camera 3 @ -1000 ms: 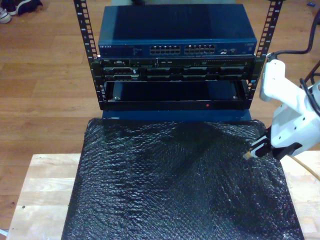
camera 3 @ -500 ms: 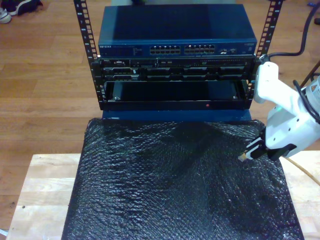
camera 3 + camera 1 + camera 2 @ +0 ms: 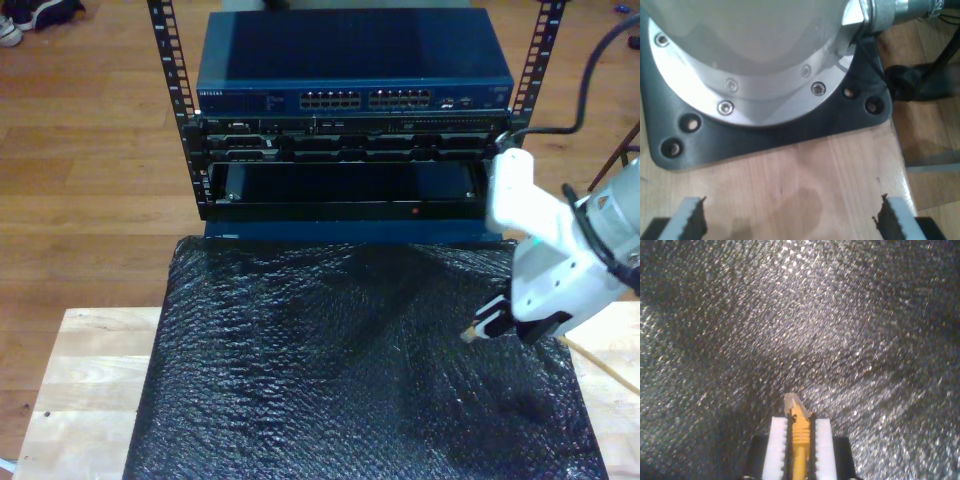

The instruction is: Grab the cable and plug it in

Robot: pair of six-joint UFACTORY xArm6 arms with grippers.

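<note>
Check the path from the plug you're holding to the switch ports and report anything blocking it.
Nothing visible blocks it. My second tool grips the cable with its plug above the black bubble-wrap mat. Between the plug and the switch's port rows I see just open space over the flat mat.

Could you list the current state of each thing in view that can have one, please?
Cable: clamped in my second gripper, plug sticking out ahead, not plugged in.
Second gripper: shut on the cable, above the black mat.
First gripper: open, holding nothing, over bare wood.
Switch: in the rack, front ports with no cable in them.
</note>
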